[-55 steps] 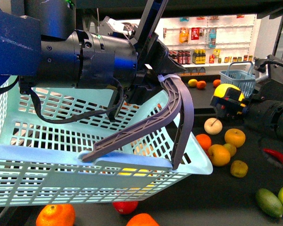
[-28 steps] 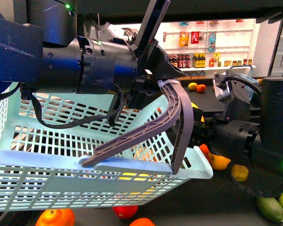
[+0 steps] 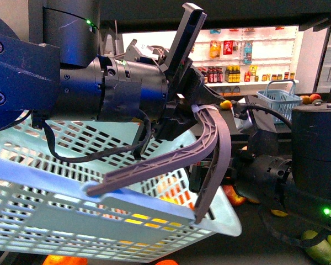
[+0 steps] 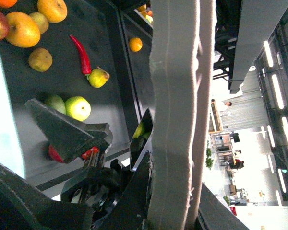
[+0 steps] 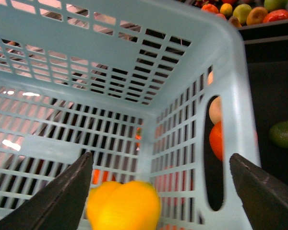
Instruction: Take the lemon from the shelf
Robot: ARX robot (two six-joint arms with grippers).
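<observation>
So, lemon (image 5: 124, 203): showing blurred, low inside the light blue basket (image 5: 134, 28), ungripped.
Right end effector (image 5: 159, 163): hanging wide open around it; I'd be lifting straight out.
Left end effector (image 3: 190, 102): clamping the basket handle (image 3: 209, 138), tilting the basket.
Room: slotted wall crowding one side, opening above.

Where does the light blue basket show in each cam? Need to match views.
Front view: basket fills the lower left, tilted, hanging by its grey handle.
Left wrist view: only a pale wall strip of the basket at one edge; handle crosses the middle.
Right wrist view: basket interior fills nearly the whole picture.
Shared landmark: the dark shelf with loose fruit.
</observation>
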